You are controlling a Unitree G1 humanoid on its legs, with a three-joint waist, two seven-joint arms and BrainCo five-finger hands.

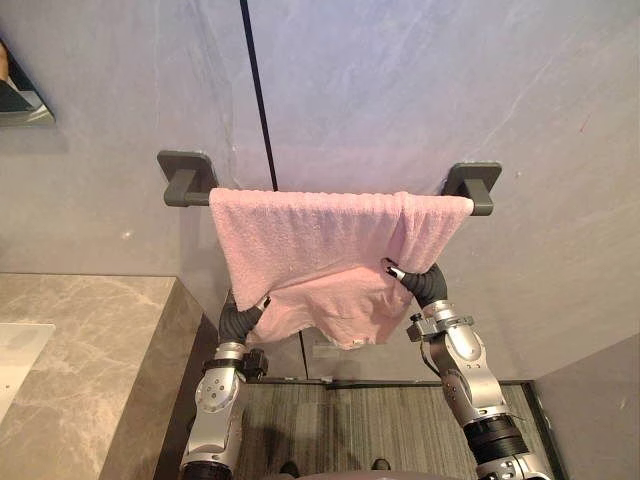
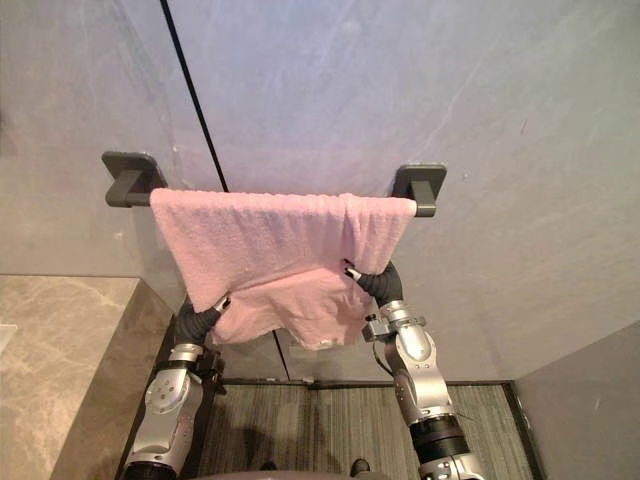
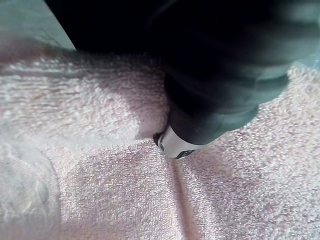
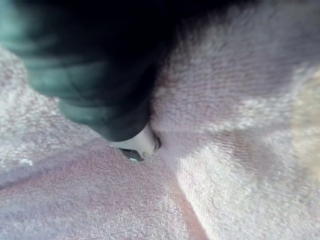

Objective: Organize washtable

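Both arms reach up from below toward the towel rail [image 1: 197, 197], which is fixed to the grey wall [image 1: 400, 90] on two dark brackets [image 1: 476, 184]. A pink towel [image 1: 320, 250] hangs over the rail, covering almost all of it between the brackets. Its edge along the rail is fairly straight, while its lower part bunches and sags unevenly beneath the middle of the rail.

The left hand [image 1: 240, 318] is below the rail's left end, its dark ribbed cover angled upward and disappearing under the towel's lower left edge. From the left wrist view the cover presses straight into the terry cloth, with only a sliver of silver showing where it meets a fold. That hand is closed on the cloth.

The right hand [image 1: 425, 283] is below the rail's right end, its wrist bent inward and its cover tucked up behind the towel's hanging right corner. The right wrist view shows much the same, with cloth wrapped all around the cover, and that hand is closed on the cloth too.

A marble countertop [image 1: 90, 340] sits lower than the rail, off to its left.
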